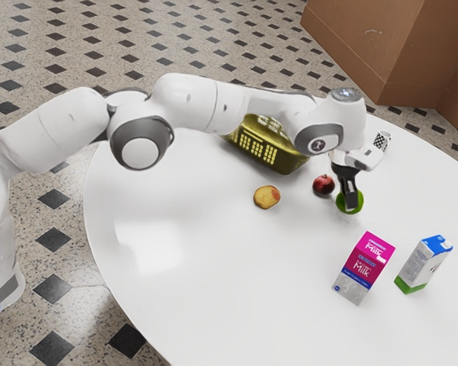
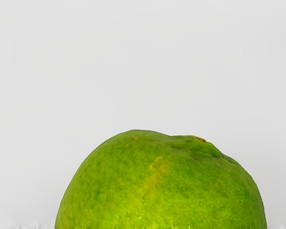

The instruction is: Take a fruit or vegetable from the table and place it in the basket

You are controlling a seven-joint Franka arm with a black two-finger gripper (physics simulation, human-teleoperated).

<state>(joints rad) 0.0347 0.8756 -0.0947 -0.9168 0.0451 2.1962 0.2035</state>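
1. Lime sits at the claw of a Franka arm, outside the basket. Reaching the fruit looks done; lifting, carrying over and releasing it are left, judging by how low the fruit lies, apparently on the white table.

2. Whether the claw has closed on its target cannot be told; its opening is hidden from this angle, so a firm hold is unconfirmed.

3. Green skin looms large directly under the hand, right at the claw's tip and partly masked by it in the exterior view.

4. Just beside the claw, toward the exterior view's left, lies a dark red fruit, the nearest neighbor; a yellow-red fruit lies farther out that way.

5. Beyond both, farther from the camera than the claw, stands the olive basket, probably calling for a raised carry clear of the red fruit.
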